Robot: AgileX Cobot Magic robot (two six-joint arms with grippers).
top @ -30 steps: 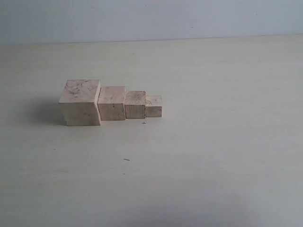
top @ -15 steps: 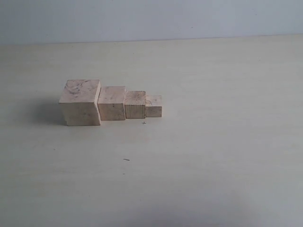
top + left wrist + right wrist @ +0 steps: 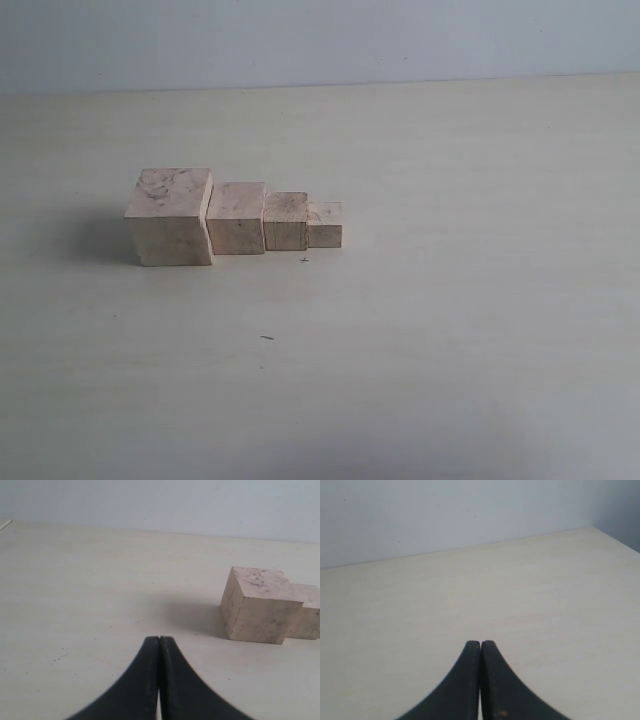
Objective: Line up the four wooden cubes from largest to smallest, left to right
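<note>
On the surface [image 3: 450, 300] the largest cube [image 3: 170, 217], second cube [image 3: 236, 218], third cube [image 3: 285, 221] and smallest cube [image 3: 325, 224] stand touching in a row, left to right, so the task looks complete; left fingers [image 3: 145, 680] and right fingers [image 3: 465, 680] are pressed closed, empty.

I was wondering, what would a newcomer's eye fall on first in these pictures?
Most striking is the stepped row left of centre on the pale table: the largest cube, then the second cube, third cube and smallest cube, shrinking left to right, side by side. Next come the black fingers of the left gripper and right gripper, each pressed shut on nothing in its wrist view.
</note>
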